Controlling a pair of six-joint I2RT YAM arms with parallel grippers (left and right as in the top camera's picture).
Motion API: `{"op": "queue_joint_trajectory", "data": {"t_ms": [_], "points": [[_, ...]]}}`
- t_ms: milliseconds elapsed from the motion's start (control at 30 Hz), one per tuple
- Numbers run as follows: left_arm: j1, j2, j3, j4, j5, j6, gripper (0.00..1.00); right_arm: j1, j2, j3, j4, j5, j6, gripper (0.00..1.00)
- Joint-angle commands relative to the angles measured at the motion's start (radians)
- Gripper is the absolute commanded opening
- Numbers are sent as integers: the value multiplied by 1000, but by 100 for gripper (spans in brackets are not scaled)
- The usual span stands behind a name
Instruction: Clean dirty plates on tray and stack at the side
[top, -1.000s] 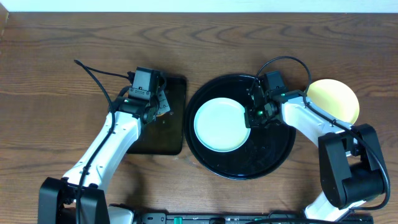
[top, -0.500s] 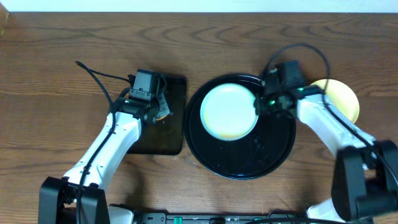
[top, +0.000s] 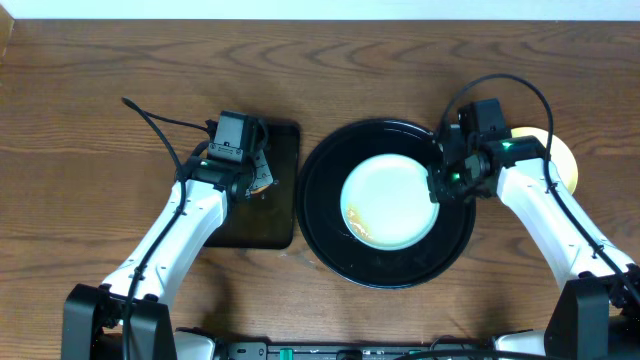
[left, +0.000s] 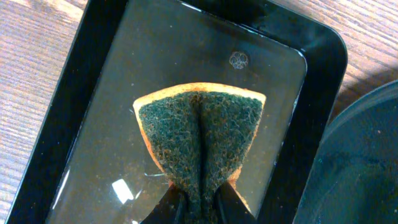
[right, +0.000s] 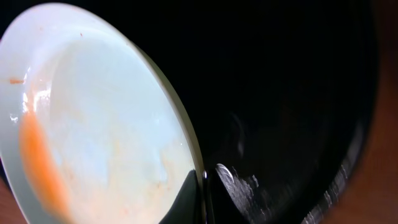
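Right gripper (top: 436, 188) pinches the near rim of 1 mint-blue plate (top: 390, 200), held within the round black tray (top: 330, 255). Left gripper (left: 199, 202) is clamped on a sponge (left: 200, 130). The orange smear (top: 356, 226) lies on the plate's far side from the right gripper, nearer the left gripper, so the wipe likely falls to the left arm.

The table (top: 100, 80) is grained wood, the round tray (top: 392, 272) glossy black, the plate (top: 392, 198) smooth, the sponge (left: 200, 134) rough-fibred

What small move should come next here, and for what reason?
Probably bring the left gripper with its sponge across to the plate: the right gripper pinches its rim over the tray, and an orange smear shows on it.
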Motion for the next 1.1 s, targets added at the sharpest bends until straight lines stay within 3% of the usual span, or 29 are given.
{"op": "queue_joint_trajectory", "data": {"t_ms": [0,367,767,1067], "points": [[2,8,-10,-2,-17,6,14,-5,-2,6,-34,142,34,1],[2,8,-10,-11,-16,6,14,-5,-2,6,54,164,154,1],[2,8,-10,-21,-16,6,14,-5,-2,6,-138,116,153,1],[2,8,-10,-21,-17,6,14,-5,-2,6,90,104,157,1]]}}
